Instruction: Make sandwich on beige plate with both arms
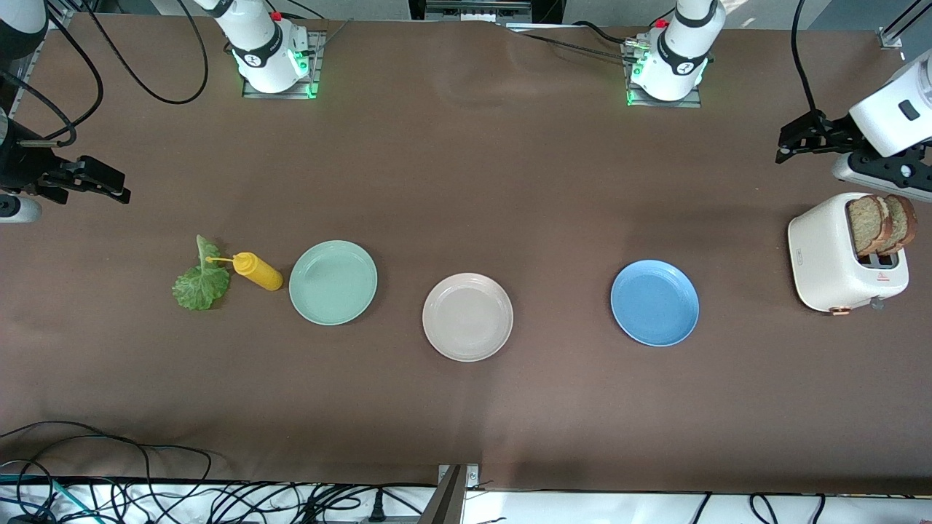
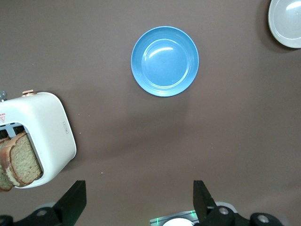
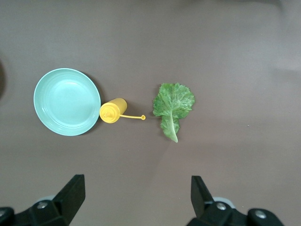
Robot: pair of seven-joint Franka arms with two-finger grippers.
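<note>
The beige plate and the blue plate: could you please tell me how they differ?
The beige plate is pale beige; the blue plate is bright blue. The beige plate lies nearer the front camera, mid-table; the blue plate lies toward the left arm's end, closer to the toaster. Both are round, rimmed and empty.

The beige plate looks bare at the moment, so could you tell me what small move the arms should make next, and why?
Probably the left gripper, open above the table by the toaster, should lower onto the bread slices standing in its slots. The beige plate holds nothing, and bread goes down first. The right gripper waits open near the lettuce leaf.
</note>
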